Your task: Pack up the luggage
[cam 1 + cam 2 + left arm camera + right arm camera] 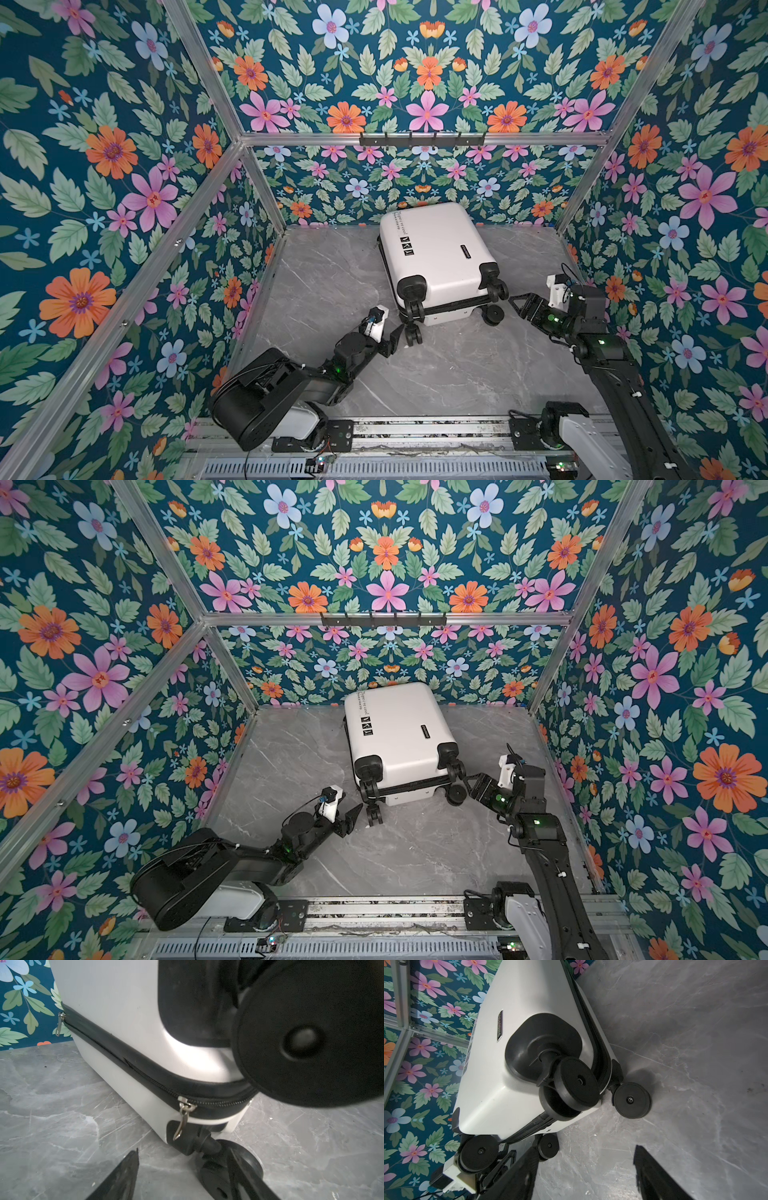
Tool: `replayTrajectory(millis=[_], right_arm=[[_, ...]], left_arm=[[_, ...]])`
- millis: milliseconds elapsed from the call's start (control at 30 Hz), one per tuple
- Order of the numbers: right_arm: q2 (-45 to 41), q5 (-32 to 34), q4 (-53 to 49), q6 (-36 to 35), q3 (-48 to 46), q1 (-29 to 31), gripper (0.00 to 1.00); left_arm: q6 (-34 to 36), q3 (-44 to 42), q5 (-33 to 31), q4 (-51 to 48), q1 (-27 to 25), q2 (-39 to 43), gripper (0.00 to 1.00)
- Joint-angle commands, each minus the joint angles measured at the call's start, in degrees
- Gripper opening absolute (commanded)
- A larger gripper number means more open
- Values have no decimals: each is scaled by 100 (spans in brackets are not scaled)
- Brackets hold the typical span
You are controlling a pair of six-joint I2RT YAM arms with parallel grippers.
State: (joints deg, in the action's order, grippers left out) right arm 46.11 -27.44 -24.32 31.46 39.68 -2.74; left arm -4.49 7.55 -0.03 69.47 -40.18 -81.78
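Observation:
The luggage is a white hard-shell suitcase lying flat and zipped closed near the back wall, its black wheels toward the front. My left gripper is low at its front-left corner, open, with nothing between its fingers. One finger lies beside the lower wheel, just below a metal zip pull. My right gripper stands open over bare table at the front-right corner, close to a wheel.
The grey marble table is boxed in by floral walls and aluminium posts. A black hook rail hangs on the back wall. The arm bases sit on a rail along the front edge. A second zip pull hangs further along the seam.

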Motion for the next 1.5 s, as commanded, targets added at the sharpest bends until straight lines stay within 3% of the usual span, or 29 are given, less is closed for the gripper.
replayTrajectory(millis=[0, 200, 533, 767, 1033, 1467], right_arm=[[-57, -87, 1, -4, 5, 7, 73], [-76, -156, 25, 53, 5, 2, 72], [29, -131, 25, 17, 84, 2, 69], [65, -116, -71, -45, 150, 9, 67], [125, -104, -42, -56, 137, 2, 66], [92, -137, -72, -35, 145, 6, 65]], left_arm=[[285, 193, 38, 391, 121, -262, 69], [471, 354, 325, 522, 447, -668, 67], [807, 763, 1423, -467, 442, -532, 54], [835, 864, 1711, -776, 368, -498, 47], [845, 721, 1560, -847, 213, -405, 47], [1037, 1063, 1313, -1076, 204, -444, 36]])
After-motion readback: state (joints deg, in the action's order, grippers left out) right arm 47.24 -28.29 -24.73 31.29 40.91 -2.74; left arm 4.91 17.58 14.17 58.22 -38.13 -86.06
